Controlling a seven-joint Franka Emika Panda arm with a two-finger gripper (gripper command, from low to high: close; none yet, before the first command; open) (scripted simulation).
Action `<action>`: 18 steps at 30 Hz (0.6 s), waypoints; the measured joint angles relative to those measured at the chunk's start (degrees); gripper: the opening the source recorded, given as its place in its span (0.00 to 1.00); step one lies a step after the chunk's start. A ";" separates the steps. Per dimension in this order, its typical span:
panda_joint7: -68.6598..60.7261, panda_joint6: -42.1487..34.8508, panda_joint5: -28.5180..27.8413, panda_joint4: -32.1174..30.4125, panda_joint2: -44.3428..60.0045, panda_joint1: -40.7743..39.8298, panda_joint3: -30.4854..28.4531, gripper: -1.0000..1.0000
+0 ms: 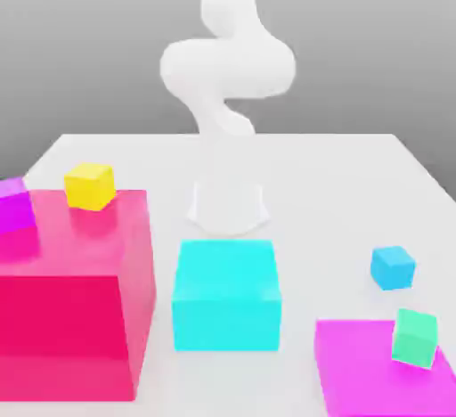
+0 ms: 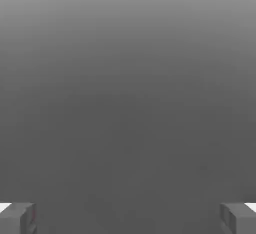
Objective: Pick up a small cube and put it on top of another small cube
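From where I stand, taking the exterior view first, the white arm (image 1: 228,68) rises from its base (image 1: 228,208) on the pale desk (image 1: 325,183). The blue cube (image 1: 393,267) sits on the desk toward the exterior view's right, just behind the magenta slab (image 1: 365,375). The green cube (image 1: 415,338) rests on that slab, turned at an angle. In the middle, in front of the base, stands the big cyan block (image 1: 227,295). On the exterior view's left is the tall red block (image 1: 62,317), with the yellow cube (image 1: 90,186) on top near its back edge and the purple cube (image 1: 15,205) beside it, partly cut off by the border.

In the hand view, the end effector (image 2: 128,218) is wide open, its two fingers (image 2: 17,219) well apart, with nothing between them. Behind them spreads a plain grey background.
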 joint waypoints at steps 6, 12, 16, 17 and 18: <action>-11.26 6.21 2.50 -6.18 9.42 9.79 1.15 0.50; -21.84 12.24 4.44 -12.18 18.56 18.89 3.35 0.50; -28.49 16.30 5.22 -16.19 24.62 24.46 5.47 0.50; -30.11 17.31 5.34 -17.19 26.14 25.74 6.12 0.50; -31.69 18.32 5.41 -18.19 27.65 26.94 6.84 0.50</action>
